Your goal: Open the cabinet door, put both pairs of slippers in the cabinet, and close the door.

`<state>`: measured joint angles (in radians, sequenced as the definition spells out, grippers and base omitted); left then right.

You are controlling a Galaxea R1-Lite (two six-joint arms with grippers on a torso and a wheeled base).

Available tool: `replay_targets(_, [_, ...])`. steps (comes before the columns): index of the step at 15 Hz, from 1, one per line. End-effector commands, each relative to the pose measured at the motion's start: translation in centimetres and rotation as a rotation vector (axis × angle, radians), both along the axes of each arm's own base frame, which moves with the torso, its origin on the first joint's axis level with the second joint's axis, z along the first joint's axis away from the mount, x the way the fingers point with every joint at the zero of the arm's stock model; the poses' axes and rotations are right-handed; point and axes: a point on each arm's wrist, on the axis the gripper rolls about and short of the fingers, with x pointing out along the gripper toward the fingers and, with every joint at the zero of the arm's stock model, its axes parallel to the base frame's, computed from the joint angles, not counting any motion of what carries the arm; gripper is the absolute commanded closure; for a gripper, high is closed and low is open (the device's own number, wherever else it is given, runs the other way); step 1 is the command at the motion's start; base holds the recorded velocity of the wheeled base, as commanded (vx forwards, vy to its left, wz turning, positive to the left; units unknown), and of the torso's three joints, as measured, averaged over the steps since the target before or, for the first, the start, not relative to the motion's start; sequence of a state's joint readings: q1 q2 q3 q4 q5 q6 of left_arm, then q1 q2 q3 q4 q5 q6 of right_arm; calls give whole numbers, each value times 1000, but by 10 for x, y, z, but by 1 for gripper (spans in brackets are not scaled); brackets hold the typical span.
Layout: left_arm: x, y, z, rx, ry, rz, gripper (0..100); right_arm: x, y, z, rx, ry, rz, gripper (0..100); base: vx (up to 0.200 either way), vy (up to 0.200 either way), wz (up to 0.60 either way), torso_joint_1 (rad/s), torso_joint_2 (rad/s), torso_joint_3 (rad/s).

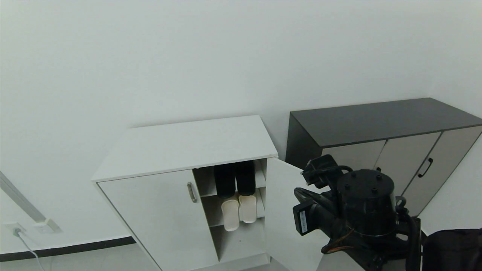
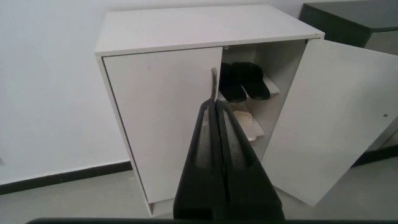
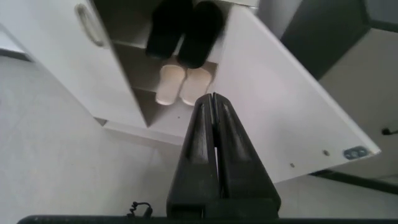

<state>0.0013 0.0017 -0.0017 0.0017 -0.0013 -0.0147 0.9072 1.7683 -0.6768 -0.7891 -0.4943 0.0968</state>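
Note:
The white cabinet [image 1: 180, 146] stands against the wall with its right door [image 1: 286, 210] swung open and its left door closed. Black slippers [image 1: 235, 180] sit on the upper shelf and white slippers [image 1: 238, 210] on the shelf below. My right arm [image 1: 350, 210] is beside the open door. My right gripper [image 3: 213, 98] is shut and holds nothing, with its tips pointing at the door's [image 3: 292, 112] inner face, to the right of the white slippers [image 3: 183, 84]. My left gripper [image 2: 214, 106] is also shut with nothing in it. It is held back from the cabinet, in line with the closed door's handle.
A dark-topped cabinet [image 1: 376, 120] with closed grey doors stands to the right of the white one. A wall socket with a cable [image 1: 15, 227] is low on the left wall. Bare floor lies in front of the cabinet [image 3: 56, 155].

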Motion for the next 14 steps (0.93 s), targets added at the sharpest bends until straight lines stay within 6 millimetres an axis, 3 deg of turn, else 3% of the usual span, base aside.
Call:
replay_targets(1, [0, 0, 0, -1, 0, 0, 100, 1, -1, 0, 2, -3, -5, 100, -200, 0, 0, 2, 2, 2])
replay_targets(4, [0, 0, 0, -2, 0, -2, 100, 4, -4, 3, 12, -21, -16, 100, -200, 0, 0, 4, 5, 1])
replay_targets(8, [0, 0, 0, -2, 0, 0, 100, 16, -10, -2, -14, -14, -49, 100, 0, 0, 0, 0, 0, 0])
replay_targets(14, [0, 0, 0, -2, 0, -2, 100, 74, -27, 11, 6, -21, -173, 100, 0, 0, 0, 0, 0, 0])
